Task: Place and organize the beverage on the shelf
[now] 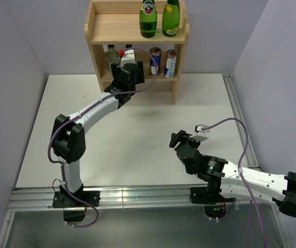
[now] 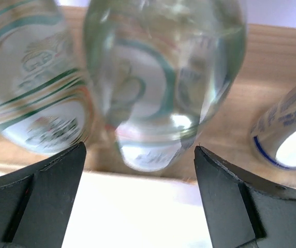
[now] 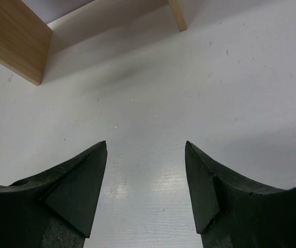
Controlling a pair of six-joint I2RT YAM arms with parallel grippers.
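The wooden shelf (image 1: 118,36) stands at the back of the table. Two green bottles (image 1: 148,19) stand on its top tier. Its middle tier holds two clear bottles (image 1: 111,55) at the left and two cans (image 1: 162,62) at the right. My left gripper (image 1: 127,68) is open at the middle tier. In the left wrist view its fingertips (image 2: 78,155) flank the base of one clear bottle (image 2: 163,77) without touching it; a second clear bottle (image 2: 29,77) stands to its left and a can (image 2: 287,129) to its right. My right gripper (image 1: 180,138) is open and empty above the table.
The white table (image 1: 137,155) has a metal rail along its right edge (image 1: 238,119). Grey walls close in on both sides. The right wrist view shows bare table between the fingers (image 3: 80,181) and the shelf's side panels (image 3: 13,36) ahead.
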